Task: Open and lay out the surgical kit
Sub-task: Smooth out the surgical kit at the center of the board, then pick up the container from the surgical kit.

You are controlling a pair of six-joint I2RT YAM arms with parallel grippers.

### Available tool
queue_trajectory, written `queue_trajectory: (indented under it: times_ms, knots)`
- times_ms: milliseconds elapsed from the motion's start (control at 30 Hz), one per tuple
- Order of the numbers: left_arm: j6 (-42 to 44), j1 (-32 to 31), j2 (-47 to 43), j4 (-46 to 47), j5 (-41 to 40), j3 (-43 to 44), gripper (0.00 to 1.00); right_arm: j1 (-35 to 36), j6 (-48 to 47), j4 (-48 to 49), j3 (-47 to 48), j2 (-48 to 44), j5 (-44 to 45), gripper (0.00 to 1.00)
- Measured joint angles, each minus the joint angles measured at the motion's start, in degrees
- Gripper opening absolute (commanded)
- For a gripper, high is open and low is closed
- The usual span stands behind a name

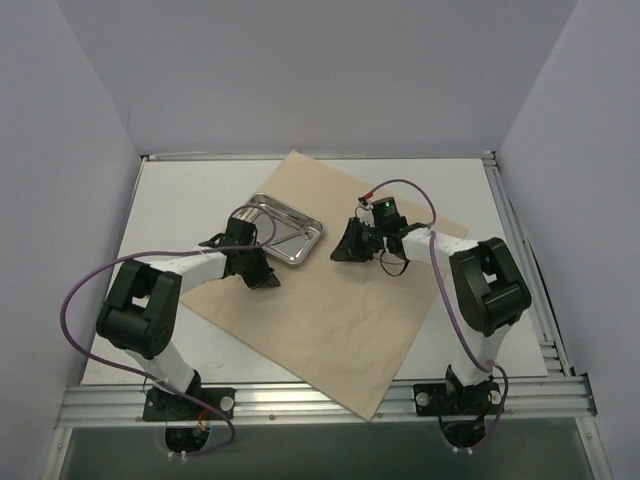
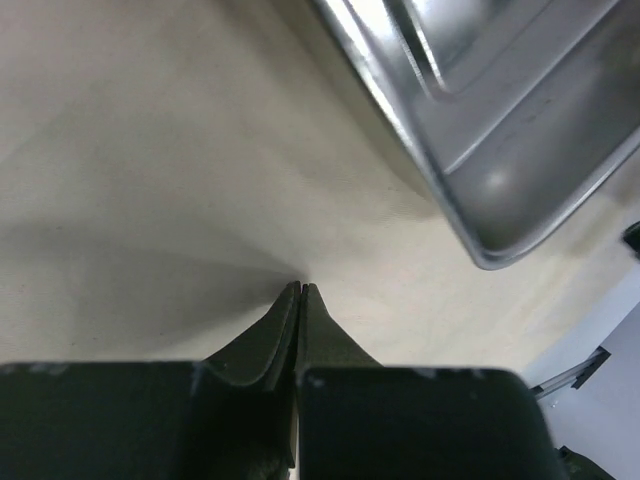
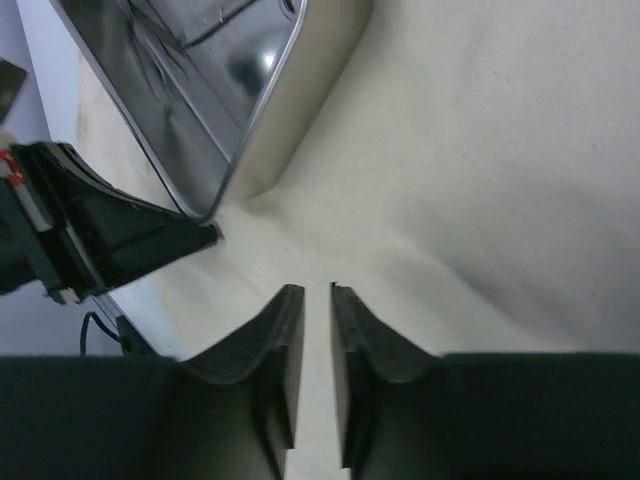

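Your tray (image 1: 318, 232) on the wrap (image 1: 340, 320) holds thin instruments (image 1: 280, 232). Your left tool (image 2: 301, 288) is closed beside it, and your right tool (image 3: 309, 292) is slightly parted on its other side.

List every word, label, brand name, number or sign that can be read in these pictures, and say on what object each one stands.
No text can be read in any view.
On the wrap sheet: none, plain cloth.
On the steel tray: none, bare metal.
On the red mark at the left edge of the right wrist view: too small and cut off to read.
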Motion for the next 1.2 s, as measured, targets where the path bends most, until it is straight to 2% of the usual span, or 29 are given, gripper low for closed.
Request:
queue_trajectory:
  times_ms: [33, 67, 167, 233, 333, 367, 600, 733, 833, 967, 1200]
  knots:
    - [0.0, 0.0, 0.0, 0.0, 0.0, -0.5, 0.02, 0.2, -0.3, -0.6, 1.2, 0.2, 0.4, 0.30]
    - [0.0, 0.1, 0.0, 0.0, 0.0, -1.0, 0.02, 0.4, -0.7, -1.3, 2.6, 0.3, 1.1, 0.45]
    - [-0.1, 0.2, -0.3, 0.2, 0.2, -1.7, 0.02, 0.9, -2.8, -3.8, 8.7, 1.0, 3.4, 0.62]
    - [0.0, 0.3, -0.7, 0.2, 0.2, -2.2, 0.02, 1.2, -4.6, -5.5, 13.1, 2.0, 4.9, 0.68]
    - [0.0, 0.3, -1.9, 0.3, 0.1, -3.5, 0.02, 1.7, -7.7, -8.9, 20.1, 4.7, 7.0, 0.98]
    - [0.1, 0.3, -2.5, 0.2, 0.0, -4.0, 0.02, 1.8, -8.9, -10.2, 22.0, 5.6, 8.1, 1.00]
    - [2.5, 0.2, -9.1, -3.2, -1.6, -4.6, 0.02, 6.0, -16.0, -15.8, 26.2, 7.2, 22.7, 1.00]
    - [4.7, 0.2, -15.4, -6.3, -3.7, -3.1, 0.03, 5.3, -17.6, -17.0, 26.9, 7.5, 21.8, 0.95]
    - [6.6, 0.1, -20.4, -8.2, -5.6, -1.2, 0.21, 3.6, -21.0, -19.3, 30.9, 9.7, 22.0, 0.94]
    - [8.3, -0.2, -25.4, -9.8, -6.8, -0.2, 0.35, 3.1, -27.6, -20.0, 37.7, 14.2, 21.3, 0.86]
    - [9.7, -0.5, -34.1, -11.5, -5.9, -1.9, 0.41, 4.7, -40.4, -22.1, 48.3, 23.3, 15.8, 0.74]
